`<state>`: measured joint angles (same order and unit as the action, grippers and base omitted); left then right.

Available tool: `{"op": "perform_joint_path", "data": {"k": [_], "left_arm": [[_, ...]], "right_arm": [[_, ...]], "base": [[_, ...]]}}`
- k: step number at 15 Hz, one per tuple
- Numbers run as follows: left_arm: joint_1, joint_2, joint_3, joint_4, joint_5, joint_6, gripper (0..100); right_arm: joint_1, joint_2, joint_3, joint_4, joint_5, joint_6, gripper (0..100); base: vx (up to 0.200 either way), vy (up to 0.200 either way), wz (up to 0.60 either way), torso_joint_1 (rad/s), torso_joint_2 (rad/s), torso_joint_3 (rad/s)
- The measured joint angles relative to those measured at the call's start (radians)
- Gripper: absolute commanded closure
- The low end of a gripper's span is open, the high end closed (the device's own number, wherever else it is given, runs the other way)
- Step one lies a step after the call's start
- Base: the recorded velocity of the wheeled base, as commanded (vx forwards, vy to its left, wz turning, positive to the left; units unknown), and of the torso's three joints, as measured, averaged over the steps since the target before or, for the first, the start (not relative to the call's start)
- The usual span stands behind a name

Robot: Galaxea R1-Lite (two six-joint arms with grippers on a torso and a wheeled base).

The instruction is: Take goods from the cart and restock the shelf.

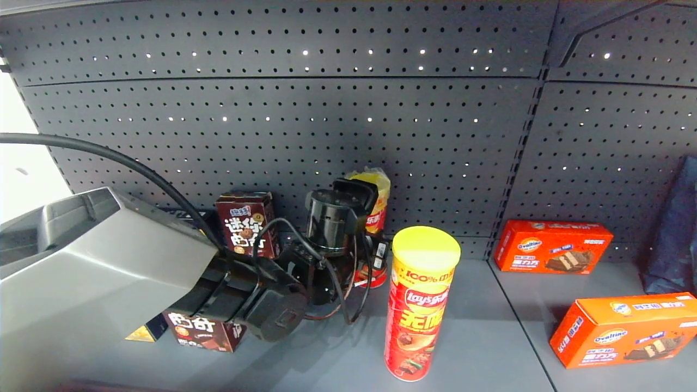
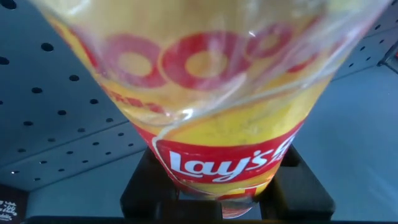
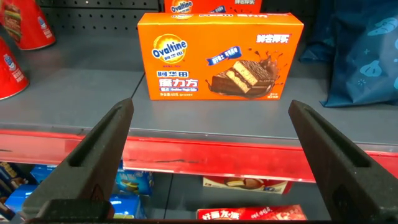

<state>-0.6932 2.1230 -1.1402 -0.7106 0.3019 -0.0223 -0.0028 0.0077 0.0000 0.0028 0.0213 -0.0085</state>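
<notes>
L gripper (image 1: 366, 209) squeezes back chip can (image 1: 378, 188), behind front chip can (image 1: 422, 305). Prob light, slippy, dents easy; hold middle. R gripper (image 3: 209, 109) wide apart, empty.

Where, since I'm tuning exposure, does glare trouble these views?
Head view: a bright patch washes out the left edge; light pricks through pegboard holes. Left wrist view: reflections streak the clear plastic wrap around the chip can. Right wrist view: the orange box is evenly lit.

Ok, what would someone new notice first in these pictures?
The tall red-and-yellow chips can standing at the shelf's front, centre. Behind it, the left gripper grips a second chips can near the pegboard. Two orange wafer boxes lie to the right.
</notes>
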Motion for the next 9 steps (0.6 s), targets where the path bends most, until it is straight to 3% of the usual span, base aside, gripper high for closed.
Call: {"op": "perform_joint_path", "data": {"k": [3,4,9], "left_arm": [[-0.010,0.001,0.007,0.002,0.000,-0.001,100],[-0.012,0.001,0.009,0.002,0.000,-0.001,0],[-0.018,0.001,0.033,0.003,0.001,-0.008,0]], "right_arm": [[0.000,0.000,0.000,0.000,0.000,0.000,0],[-0.001,0.000,0.000,0.000,0.000,0.000,0],[0.000,0.000,0.000,0.000,0.000,0.000,0]], "base": [[0.000,0.000,0.00,0.000,0.00,0.000],[0.000,0.000,0.00,0.000,0.00,0.000],[0.000,0.000,0.00,0.000,0.00,0.000]]}}
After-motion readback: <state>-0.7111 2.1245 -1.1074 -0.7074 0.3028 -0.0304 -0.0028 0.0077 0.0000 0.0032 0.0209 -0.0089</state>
